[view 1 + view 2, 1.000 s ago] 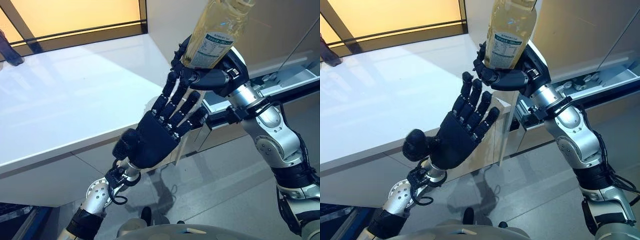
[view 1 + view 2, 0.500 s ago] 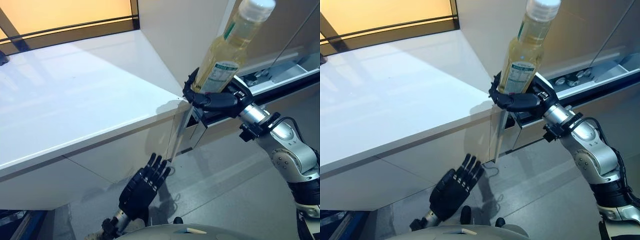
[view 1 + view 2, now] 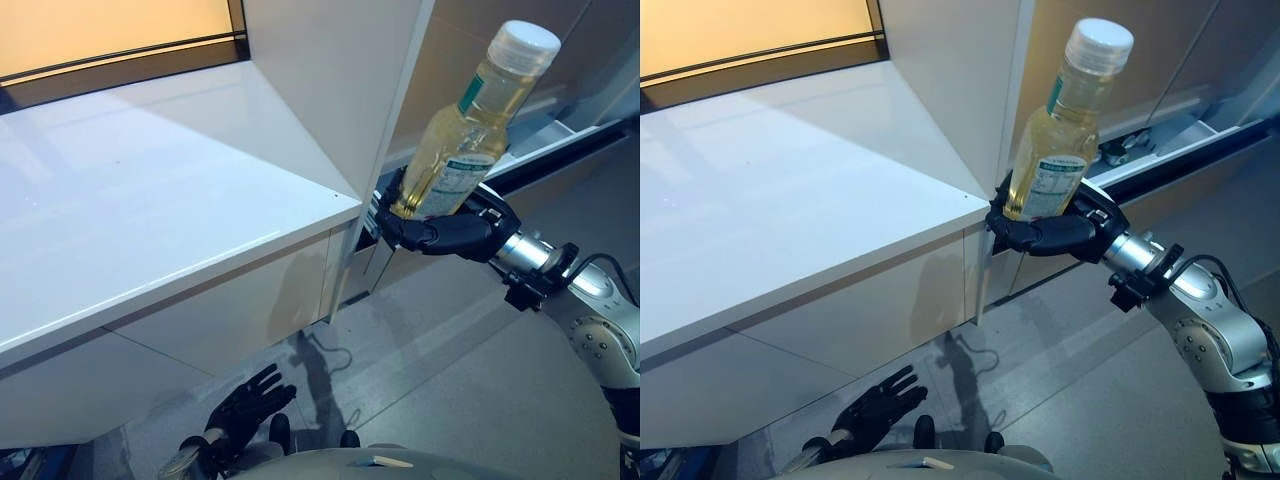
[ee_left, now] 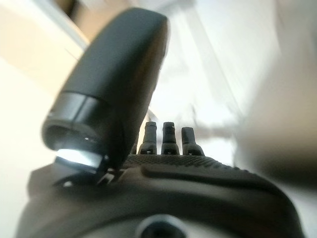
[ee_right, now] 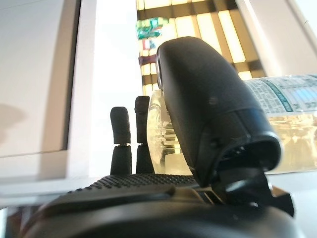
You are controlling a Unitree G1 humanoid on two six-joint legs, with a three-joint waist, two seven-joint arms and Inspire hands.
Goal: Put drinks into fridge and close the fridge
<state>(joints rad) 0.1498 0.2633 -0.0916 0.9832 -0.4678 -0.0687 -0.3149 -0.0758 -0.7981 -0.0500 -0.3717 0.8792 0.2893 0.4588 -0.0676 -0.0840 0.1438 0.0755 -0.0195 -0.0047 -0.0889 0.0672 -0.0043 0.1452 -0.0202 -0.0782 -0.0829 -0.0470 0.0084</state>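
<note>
My right hand (image 3: 440,232) is shut on a clear bottle (image 3: 465,135) of yellow drink with a white cap and a green-and-white label. It holds the bottle upright and tilted slightly right, just off the corner of the white counter (image 3: 150,200). The bottle also shows in the right wrist view (image 5: 282,129) past the thumb (image 5: 208,99). Behind the bottle a fridge drawer (image 3: 1160,150) stands pulled out low on the right, with cans (image 3: 1115,150) inside. My left hand (image 3: 240,412) hangs low near the floor with its fingers straight; it also shows in the left wrist view (image 4: 163,188).
A tall white panel (image 3: 330,80) rises from the counter's right end. Brown cabinet fronts (image 3: 1120,50) stand behind the drawer. Grey floor (image 3: 470,400) lies below my right arm.
My left hand has dropped further toward the floor. My right hand has carried the bottle lower and right, toward the drawer. The camera has turned right.
</note>
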